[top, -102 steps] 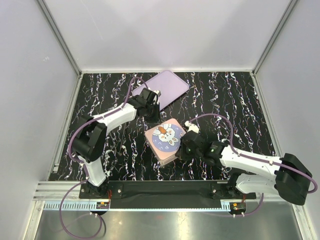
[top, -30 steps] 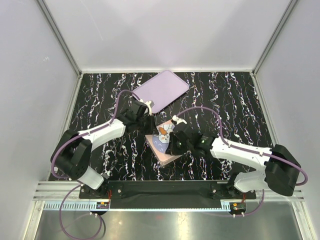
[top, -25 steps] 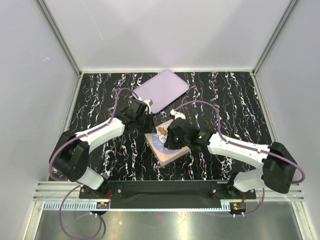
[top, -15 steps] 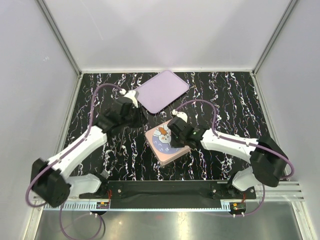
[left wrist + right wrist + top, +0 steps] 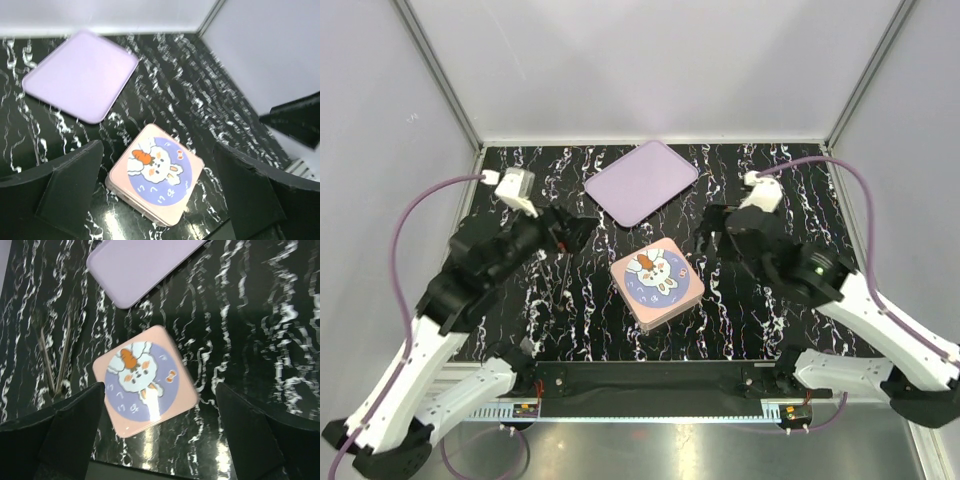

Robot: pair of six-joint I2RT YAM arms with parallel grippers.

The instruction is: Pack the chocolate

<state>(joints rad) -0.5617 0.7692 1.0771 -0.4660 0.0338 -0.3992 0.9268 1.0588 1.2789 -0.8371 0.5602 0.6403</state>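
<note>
Black marbled tabletop [image 5: 740,330], white walls [image 5: 650,70] — pink box [image 5: 657,282], lilac tray [image 5: 641,181], left hand [image 5: 580,230] and right hand [image 5: 710,233] apart

Tiny marks on the pink lid [image 5: 156,179], not legible

The table [image 5: 790,180] is black, veined all over with white marble streaks. The tray [image 5: 640,182] is plain pale lilac. The square box [image 5: 657,300] is pink, and its top carries a lavender-blue disc with a white bunny [image 5: 663,277] and an orange carrot [image 5: 645,262]. The left pincer [image 5: 575,232] and right pincer [image 5: 710,232] are matte black. The arms [image 5: 430,345] are white and black, the cables [image 5: 405,215] purple, and the walls [image 5: 650,70] pale grey.
</note>
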